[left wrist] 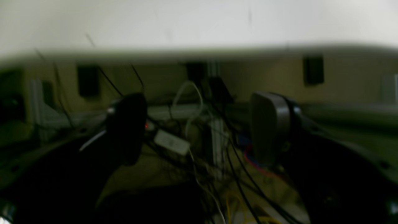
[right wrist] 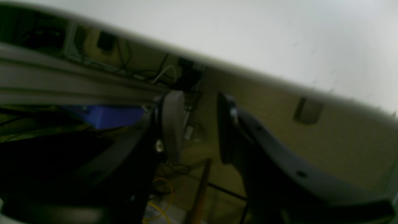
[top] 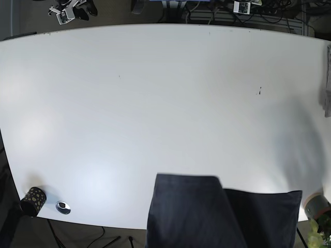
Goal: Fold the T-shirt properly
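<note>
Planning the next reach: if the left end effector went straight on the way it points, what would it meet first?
Nothing close: the open left end effector aims beneath the white tabletop, toward tangled black and white cables. Depth is unclear in the blur.

Wide white table [top: 155,103] under bright light, tangled cables [left wrist: 199,149] beneath

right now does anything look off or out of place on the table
Yes. The dark T-shirt sits at the near edge of the white table, partly hanging over it rather than laid flat in the middle. Both grippers, left and right, are open, empty and below the tabletop.
</note>
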